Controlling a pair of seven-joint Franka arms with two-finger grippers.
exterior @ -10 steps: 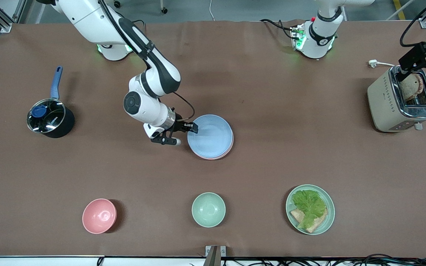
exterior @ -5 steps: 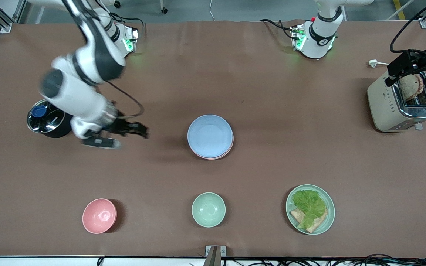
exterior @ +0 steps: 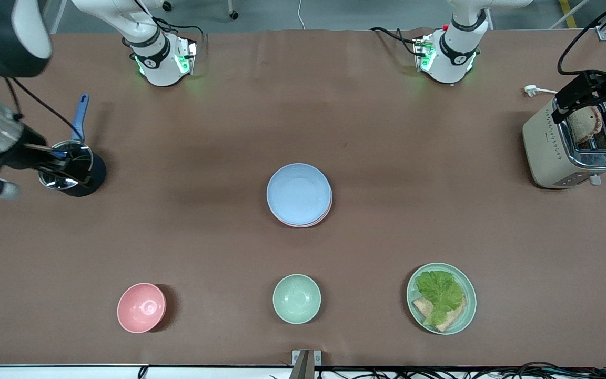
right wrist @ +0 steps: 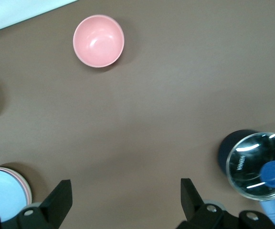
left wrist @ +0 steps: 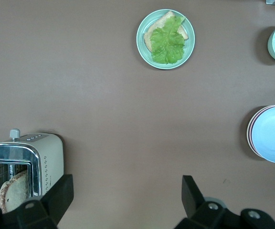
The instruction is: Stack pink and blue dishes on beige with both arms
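Observation:
The light blue plate (exterior: 299, 193) lies on the pale pink plate (exterior: 315, 221) at the table's middle; only the pink one's rim shows. The stack also appears in the left wrist view as the blue plate (left wrist: 272, 134) and in the right wrist view as the blue plate (right wrist: 1, 194). A pale beige rim shows under the pink one. My right gripper (exterior: 32, 168) hangs open and empty over the pot at the right arm's end, as the right gripper (right wrist: 125, 196) shows. My left gripper (exterior: 592, 100) is open over the toaster, and the left gripper (left wrist: 127, 193) holds nothing.
A black pot (exterior: 71, 171) with a glass lid and blue handle stands at the right arm's end. A toaster (exterior: 566, 150) with bread stands at the left arm's end. Nearer the front camera are a pink bowl (exterior: 141, 308), a mint bowl (exterior: 296, 298) and a lettuce plate (exterior: 441, 298).
My right gripper has pulled away from the blue plate's rim and swung up toward the right arm's end, over the pot. The plates stay stacked. The left gripper barely shifted.

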